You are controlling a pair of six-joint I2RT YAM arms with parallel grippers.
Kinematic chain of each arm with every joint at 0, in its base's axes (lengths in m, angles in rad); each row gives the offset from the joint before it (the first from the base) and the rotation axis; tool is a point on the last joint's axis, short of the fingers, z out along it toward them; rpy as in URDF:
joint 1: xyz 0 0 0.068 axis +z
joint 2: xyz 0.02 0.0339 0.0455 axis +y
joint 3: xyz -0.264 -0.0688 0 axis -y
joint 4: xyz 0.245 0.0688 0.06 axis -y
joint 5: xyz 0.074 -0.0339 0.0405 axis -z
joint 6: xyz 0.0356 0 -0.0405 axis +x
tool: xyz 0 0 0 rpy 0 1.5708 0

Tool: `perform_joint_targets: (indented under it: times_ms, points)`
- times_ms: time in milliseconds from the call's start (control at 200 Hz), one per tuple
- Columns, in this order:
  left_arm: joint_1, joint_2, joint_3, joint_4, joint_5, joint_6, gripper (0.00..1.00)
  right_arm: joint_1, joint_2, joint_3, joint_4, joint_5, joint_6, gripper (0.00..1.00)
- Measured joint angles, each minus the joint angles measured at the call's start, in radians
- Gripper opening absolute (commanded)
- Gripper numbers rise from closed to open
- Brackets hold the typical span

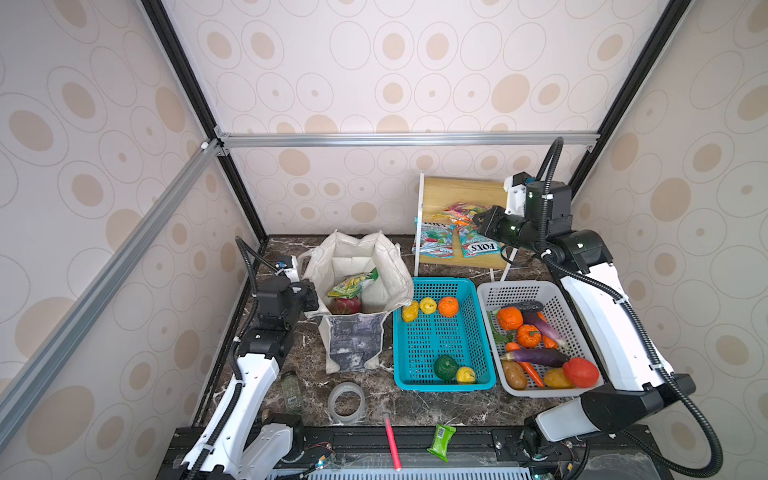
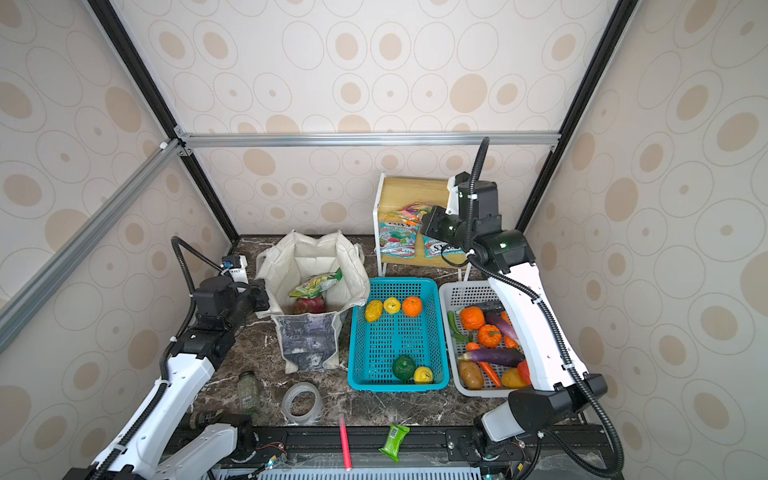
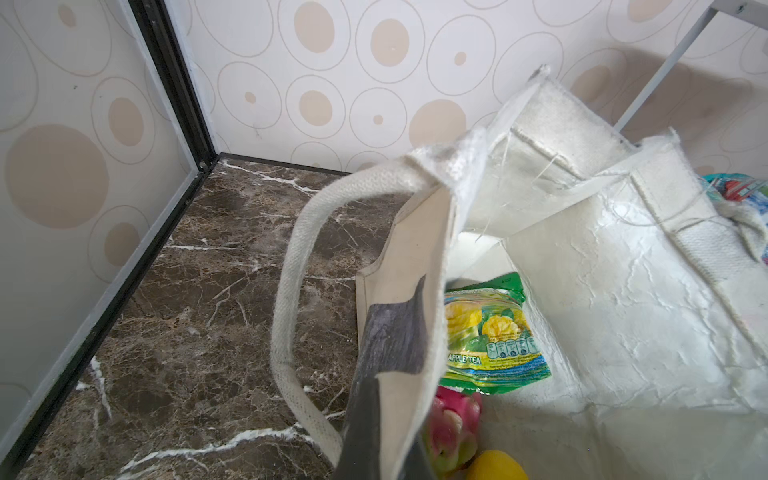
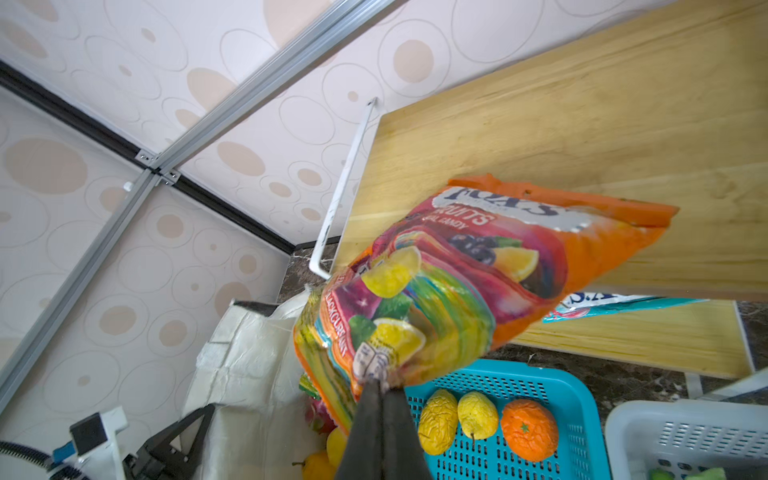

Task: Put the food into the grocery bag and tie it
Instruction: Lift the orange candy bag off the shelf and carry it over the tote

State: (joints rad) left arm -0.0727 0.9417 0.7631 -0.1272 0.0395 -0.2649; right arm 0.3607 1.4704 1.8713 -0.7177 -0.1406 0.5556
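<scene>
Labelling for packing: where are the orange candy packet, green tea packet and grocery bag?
orange candy packet (image 4: 478, 282): right wrist view, printed front.
green tea packet (image 3: 490, 336): left wrist view, printed front.
grocery bag (image 1: 355, 340): a top view, grey printed panel.

Tape roll (image 1: 346, 402), jar (image 1: 291, 392), red pen (image 1: 392, 442)

In both top views the off-white canvas tote bag (image 1: 353, 345) stands at ten o'clock on the marble tabletop (image 1: 415, 406). Inside it lie the glossy green snack packet (image 1: 353, 284) and, at its six, the pink toy dragon fruit (image 1: 344, 306). The teal plastic basket (image 1: 444, 385) sits at the bag's three o'clock, with the white plastic basket (image 1: 515, 293) just beside it. The pale wooden shelf (image 1: 457, 191) stands at the baskets' twelve, and the glossy orange snack packet (image 1: 457, 212) hangs at it. The clear tape roll (image 1: 346, 402) lies at the bag's six.
</scene>
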Motion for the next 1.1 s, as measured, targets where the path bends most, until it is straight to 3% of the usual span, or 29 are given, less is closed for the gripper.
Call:
perform_joint_targets:
  times_ms: [325, 565, 945, 1100]
  points:
    - [0.0, 0.0, 0.0, 0.0, 0.0, 0.0, 0.0, 0.286, 0.0, 0.045, -0.024, 0.083, -0.033, 0.0]
    - [0.0, 0.0, 0.0, 0.0, 0.0, 0.0, 0.0, 0.469, 0.173, 0.168, -0.029, 0.084, -0.049, 0.0]
    - [0.0, 0.0, 0.0, -0.001, -0.002, 0.0, 0.0, 0.507, 0.526, 0.405, -0.036, -0.016, -0.036, 0.0]
    - [0.0, 0.0, 0.0, -0.001, -0.003, 0.0, 0.0, 0.509, 0.532, 0.288, 0.008, -0.045, -0.024, 0.0]
